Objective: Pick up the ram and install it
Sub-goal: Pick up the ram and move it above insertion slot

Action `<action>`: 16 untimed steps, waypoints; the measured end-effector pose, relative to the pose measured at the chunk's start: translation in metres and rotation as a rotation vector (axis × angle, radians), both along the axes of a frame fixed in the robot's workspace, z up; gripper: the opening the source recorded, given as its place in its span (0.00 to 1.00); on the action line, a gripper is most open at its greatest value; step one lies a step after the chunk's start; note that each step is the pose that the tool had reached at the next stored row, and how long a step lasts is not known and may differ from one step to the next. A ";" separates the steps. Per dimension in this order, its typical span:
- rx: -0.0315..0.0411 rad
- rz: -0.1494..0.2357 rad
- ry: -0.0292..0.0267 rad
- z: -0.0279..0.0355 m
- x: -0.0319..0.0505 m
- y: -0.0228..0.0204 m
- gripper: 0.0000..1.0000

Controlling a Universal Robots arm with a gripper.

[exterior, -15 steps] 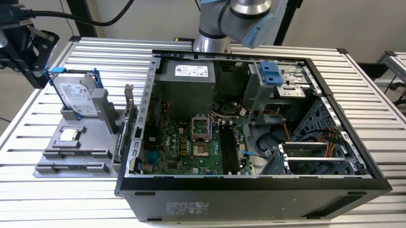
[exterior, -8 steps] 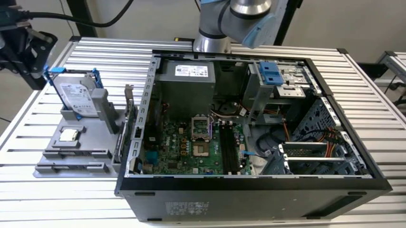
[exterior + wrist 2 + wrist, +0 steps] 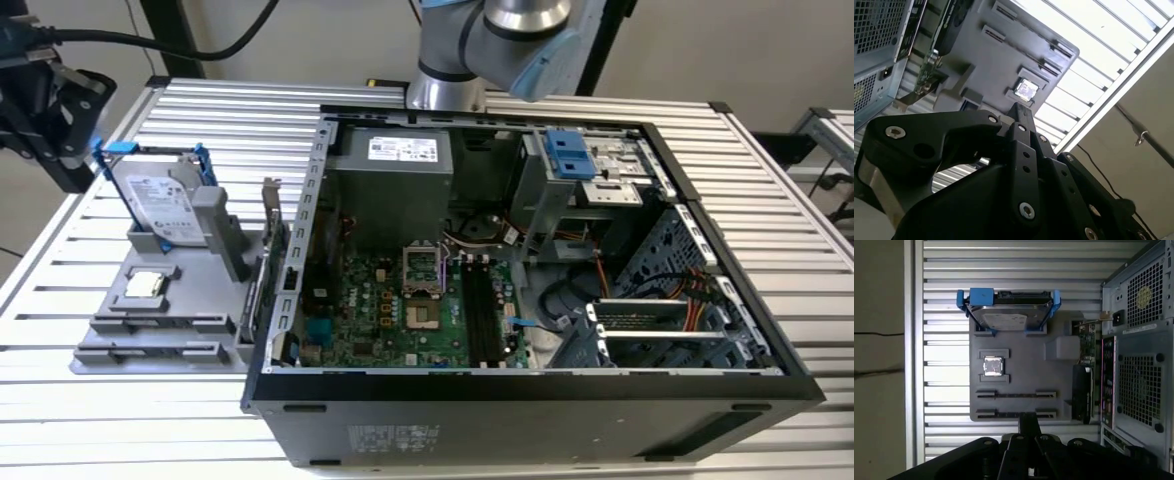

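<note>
My gripper point(image 3: 1029, 421) hangs high over the grey parts holder point(image 3: 1054, 375), and its black fingers point(image 3: 1022, 116) meet in one bar, shut with nothing between them. In the first wrist view its tip lines up with the holder's near edge, just past two long narrow slots point(image 3: 1016, 395). Both slots look filled. The ram is in them. The open computer case point(image 3: 534, 385) lies on its side at the exterior view's right. Its green motherboard point(image 3: 400, 300) faces up, with long black slots point(image 3: 483, 310) beside the processor socket.
The holder point(image 3: 120, 335) carries a hard drive in a blue bracket point(image 3: 1006, 312), a processor chip point(image 3: 993, 365) and an upright card point(image 3: 274, 260) next to the case. A black jointed assembly with a thick cable point(image 3: 54, 110) hangs at the exterior view's left edge. The slatted table point(image 3: 120, 420) ends close by.
</note>
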State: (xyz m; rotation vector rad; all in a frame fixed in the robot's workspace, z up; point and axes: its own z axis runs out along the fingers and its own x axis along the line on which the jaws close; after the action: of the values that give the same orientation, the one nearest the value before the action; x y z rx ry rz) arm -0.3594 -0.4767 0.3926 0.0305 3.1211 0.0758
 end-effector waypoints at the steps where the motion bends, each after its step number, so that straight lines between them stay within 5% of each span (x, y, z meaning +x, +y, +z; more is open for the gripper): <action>1: 0.0000 0.000 -0.0001 0.0000 -0.0001 -0.0008 0.00; 16: -0.0001 0.000 0.0001 0.0000 -0.0017 -0.0119 0.00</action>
State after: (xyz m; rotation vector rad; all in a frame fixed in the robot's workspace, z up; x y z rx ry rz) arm -0.3611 -0.4886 0.3927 0.0306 3.1212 0.0757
